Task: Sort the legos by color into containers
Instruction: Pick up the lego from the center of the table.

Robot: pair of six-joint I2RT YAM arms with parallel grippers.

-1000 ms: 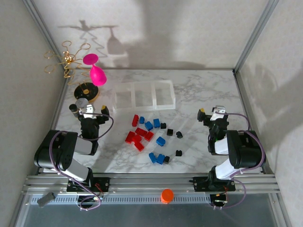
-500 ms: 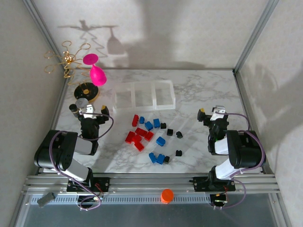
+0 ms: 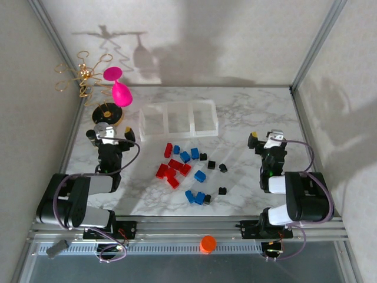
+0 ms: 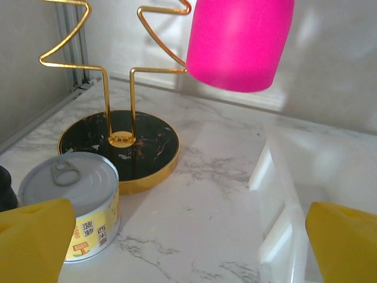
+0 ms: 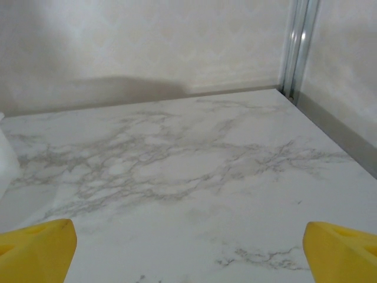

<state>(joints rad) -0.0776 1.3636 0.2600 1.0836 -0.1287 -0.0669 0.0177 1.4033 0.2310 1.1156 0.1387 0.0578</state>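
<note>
left hand (image 3: 110, 135) near the left edge of the tabletop (image 3: 253, 112), right hand (image 3: 266, 141) near the right edge, both wide open and empty; legos (image 3: 188, 171) lie between

Top external: fixed overhead, above and behind the arm bases (image 3: 268, 229); looks down and forward across the whole marble table (image 3: 247, 112) to the far wall (image 3: 235, 35); farthest and widest view.
Left wrist: mounted on the left gripper (image 4: 188, 247); low and close to the tabletop; faces the far left, toward the stand base (image 4: 141, 147), tin can (image 4: 70, 188), pink cup (image 4: 238, 41) and containers (image 4: 277, 177).
Right wrist: mounted on the right gripper (image 5: 188, 247); low over the marble; faces the far wall and the corner post (image 5: 299, 41).
Shared, top external and left wrist: stand base, pink cup, left end of the containers.
Shared, top external and right wrist: far right stretch of the marble table, corner post.
</note>
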